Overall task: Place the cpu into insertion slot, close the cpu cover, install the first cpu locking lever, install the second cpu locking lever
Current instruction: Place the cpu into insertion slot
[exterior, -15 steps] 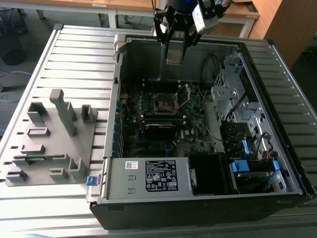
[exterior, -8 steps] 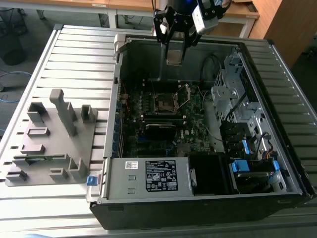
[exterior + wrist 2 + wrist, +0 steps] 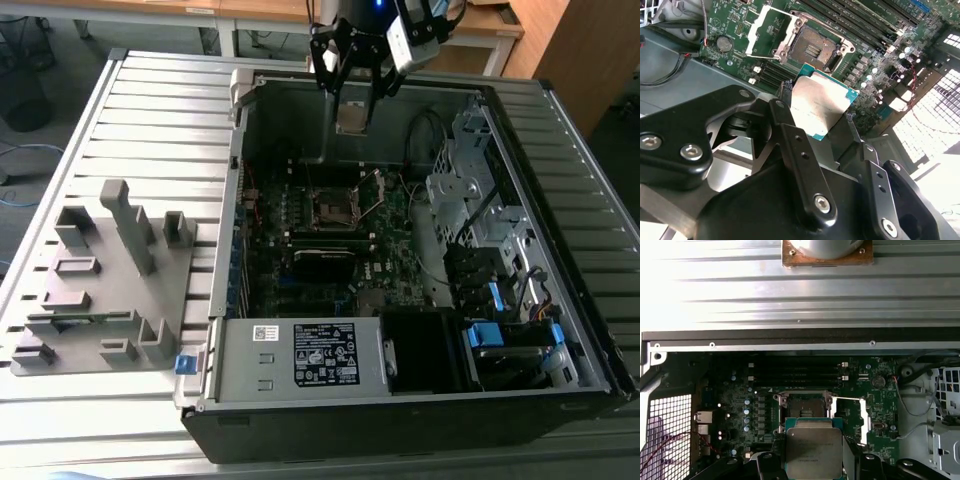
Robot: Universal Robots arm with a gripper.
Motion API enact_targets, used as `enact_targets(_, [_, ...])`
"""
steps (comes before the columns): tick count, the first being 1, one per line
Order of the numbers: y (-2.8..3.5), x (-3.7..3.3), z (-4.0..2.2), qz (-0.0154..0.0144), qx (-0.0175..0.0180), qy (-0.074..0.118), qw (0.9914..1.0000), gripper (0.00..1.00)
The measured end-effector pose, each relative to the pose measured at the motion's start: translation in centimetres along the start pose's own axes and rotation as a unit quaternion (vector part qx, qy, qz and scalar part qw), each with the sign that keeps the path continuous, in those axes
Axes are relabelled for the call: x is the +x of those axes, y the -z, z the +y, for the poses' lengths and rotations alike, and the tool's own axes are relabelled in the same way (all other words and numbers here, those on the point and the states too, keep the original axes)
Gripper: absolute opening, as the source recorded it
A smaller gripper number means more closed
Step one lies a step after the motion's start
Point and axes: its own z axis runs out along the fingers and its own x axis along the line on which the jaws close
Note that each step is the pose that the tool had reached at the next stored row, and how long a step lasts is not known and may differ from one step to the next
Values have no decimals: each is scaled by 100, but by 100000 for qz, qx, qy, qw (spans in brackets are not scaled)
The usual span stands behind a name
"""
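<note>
The gripper (image 3: 352, 104) pinches the cpu (image 3: 819, 104) by two opposite edges, metal top toward the wrist, so its underside stays free for seating. Below the gripper, well apart, the insertion slot (image 3: 812, 46) lies bare. The cpu cover (image 3: 755, 31) appears swung open just beside it, clearing the way.

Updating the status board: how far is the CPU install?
Done: the flat square silver-grey cpu is picked up, clamped in the black gripper. In hand: it hangs near the dark square insertion slot, empty. Left: seating; the thin silvery hinged cpu cover stands open, so nothing is locked.
</note>
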Motion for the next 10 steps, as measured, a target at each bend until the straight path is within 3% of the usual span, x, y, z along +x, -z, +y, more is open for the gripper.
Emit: enact_targets(10, [-27,0,-2,-10,-14,-3,100000,54])
